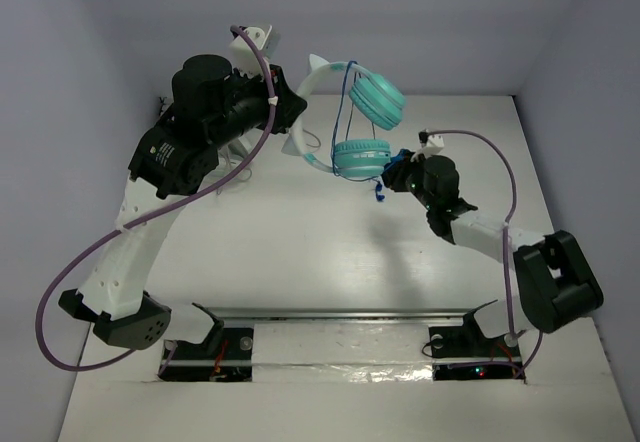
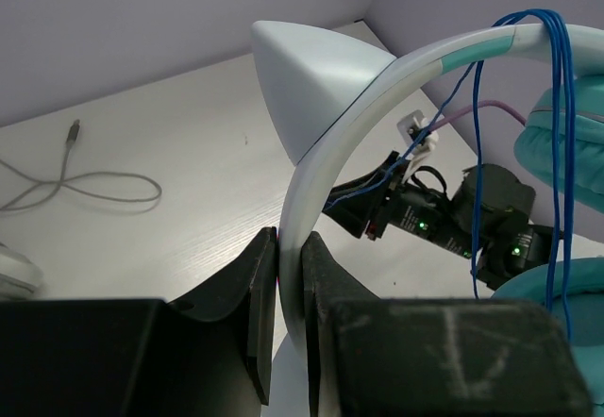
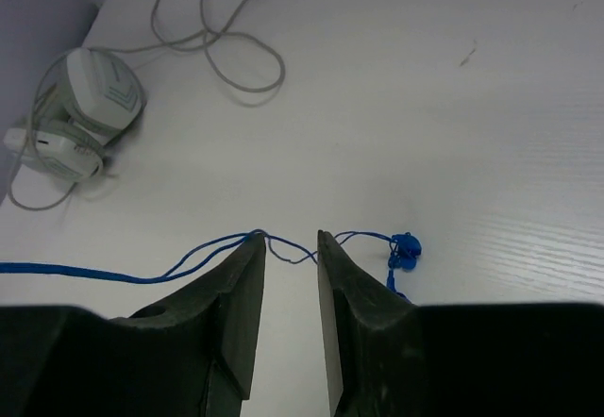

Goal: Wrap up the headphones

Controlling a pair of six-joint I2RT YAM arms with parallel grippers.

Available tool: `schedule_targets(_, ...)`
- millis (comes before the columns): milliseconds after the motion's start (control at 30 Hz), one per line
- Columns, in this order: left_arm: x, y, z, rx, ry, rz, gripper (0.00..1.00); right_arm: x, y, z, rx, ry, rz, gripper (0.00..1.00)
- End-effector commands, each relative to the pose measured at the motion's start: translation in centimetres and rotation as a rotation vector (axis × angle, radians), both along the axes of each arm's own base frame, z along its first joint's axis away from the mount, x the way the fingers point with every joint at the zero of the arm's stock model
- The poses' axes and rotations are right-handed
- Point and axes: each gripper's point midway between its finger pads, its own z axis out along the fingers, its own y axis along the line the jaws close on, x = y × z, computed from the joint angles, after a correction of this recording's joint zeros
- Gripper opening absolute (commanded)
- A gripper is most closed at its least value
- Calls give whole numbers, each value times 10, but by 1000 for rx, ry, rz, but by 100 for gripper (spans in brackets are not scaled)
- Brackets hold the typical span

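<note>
While your left gripper [image 2: 289, 247] clamps the white headband [image 2: 326, 167] of the headphones [image 1: 362, 154] and holds them clear of the table [image 1: 300, 252], your right gripper [image 3: 288, 245] is narrowly parted. The blue cable [image 3: 113, 268] crosses just past its tips, with the plug [image 3: 406, 250] close on its right. Well ahead and to its left lie white headphones [image 3: 80, 115] with a pale cord [image 3: 226, 58]. You cannot tell whether the right fingers touch the cable. The left wrist view cuts off the teal cups.
</note>
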Motion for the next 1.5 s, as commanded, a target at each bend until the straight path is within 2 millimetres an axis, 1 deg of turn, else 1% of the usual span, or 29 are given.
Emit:
schedule_targets(0, -10, 4, 56, -136, -128, -6, 0, 0, -11, 33, 76, -72, -87, 35)
schedule_targets(133, -10, 4, 58, -144, -132, -6, 0, -16, -7, 26, 62, -54, -26, 45)
schedule_targets(167, -10, 4, 58, -144, -132, -6, 0, -22, -5, 23, 59, -53, 6, 54)
schedule_targets(233, -10, 3, 57, -146, -131, -9, 0, -28, 5, 21, 50, -49, 78, 60)
schedule_targets(267, -10, 3, 56, -145, -130, -10, 0, -28, 9, 19, 43, -44, 101, 64)
schedule_targets(300, -10, 2, 56, -145, -128, -10, 0, -25, 13, 17, 30, -41, 121, 65)
schedule_targets(367, -10, 3, 56, -143, -127, -10, 0, -23, 15, 13, 21, -41, 135, 66)
schedule_targets(400, -11, 3, 58, -146, -131, -10, 0, -21, 17, 8, 4, -39, 143, 66)
schedule_targets(500, -11, 4, 58, -141, -133, -9, 0, -21, 23, 5, 7, -39, 180, 67)
schedule_targets(600, -12, 3, 59, -145, -134, -17, 0, -12, 25, -3, -21, -23, 178, 68)
schedule_targets(633, -12, 3, 59, -144, -133, -17, 0, -8, 25, -11, -41, -10, 173, 69)
schedule_targets(667, -13, 3, 59, -145, -134, -17, 0, -1, 25, -8, -47, -21, 163, 70)
schedule_targets(767, -13, 3, 58, -144, -132, -20, 0, 10, 30, -13, -71, -9, 170, 69)
schedule_targets(833, -11, 3, 58, -141, -135, -14, 0, 9, 31, -9, -60, -15, 177, 65)
schedule_targets(867, -11, 3, 57, -138, -132, -14, 0, 6, 31, 2, -39, -47, 180, 64)
schedule_targets(900, -10, 3, 58, -137, -134, -14, 0, -2, 29, -2, -30, -45, 186, 63)
schedule_targets(967, -8, 2, 57, -136, -133, -10, 0, -9, 31, 3, -9, -48, 205, 63)
schedule_targets(1000, -7, 2, 57, -137, -135, -8, 0, -13, 36, 6, -9, -52, 222, 63)
schedule_targets(1033, -7, 1, 56, -136, -133, -10, 0, -14, 35, 1, -30, -36, 223, 63)
schedule_targets(1100, -5, 0, 57, -138, -133, -13, 0, -17, 41, 1, -46, -32, 229, 60)
schedule_targets(1200, -4, -1, 56, -139, -129, -11, 0, -24, 38, 12, -16, -67, 221, 58)
schedule_targets(1233, -3, -1, 56, -140, -130, -9, 0, -31, 38, 19, 3, -89, 237, 58)
schedule_targets(1267, -4, -1, 57, -142, -131, -9, 0, -35, 42, 20, 10, -91, 250, 59)
schedule_targets(1300, -3, -2, 56, -141, -129, -11, 0, -35, 43, 20, 5, -88, 257, 61)
schedule_targets(1333, -4, -2, 57, -143, -132, -12, 0, -35, 43, 13, -19, -62, 265, 64)
schedule_targets(1367, -3, -3, 56, -143, -129, -14, 0, -28, 45, 9, -34, -51, 260, 68)
schedule_targets(1400, -3, -4, 56, -144, -127, -18, 0, -25, 46, 5, -47, -41, 250, 69)
schedule_targets(1433, -3, -4, 55, -144, -124, -19, 0, -21, 44, 3, -53, -39, 227, 71)
schedule_targets(1467, -5, -4, 57, -148, -127, -24, 0, -14, 39, -5, -75, -24, 186, 73)
